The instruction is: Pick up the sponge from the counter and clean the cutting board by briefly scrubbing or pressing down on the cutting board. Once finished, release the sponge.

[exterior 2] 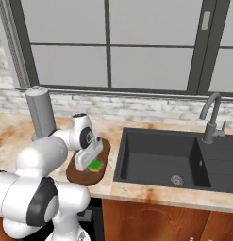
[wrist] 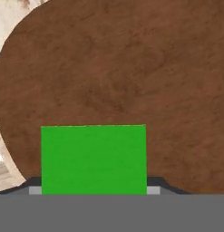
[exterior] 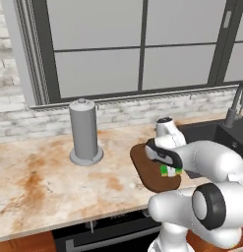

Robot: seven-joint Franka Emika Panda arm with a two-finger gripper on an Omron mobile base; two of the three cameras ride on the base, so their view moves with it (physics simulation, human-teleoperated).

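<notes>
The gripper (exterior: 168,172) is clamped on the sponge (wrist: 93,159), which is held down over the cutting board (exterior: 148,174). The board is laid on the worktop (exterior: 39,182), between a grey cylinder (exterior: 84,130) and the sink (exterior 2: 160,160).

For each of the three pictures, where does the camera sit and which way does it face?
Left base view: behind the arm, left; looks forward-down at the counter; arm at lower right.
Right base view: behind, right; faces the sink; arm at lower left.
Hand view: on the hand, facing down at the cutting board.
All three share the sponge in the pincer.
</notes>
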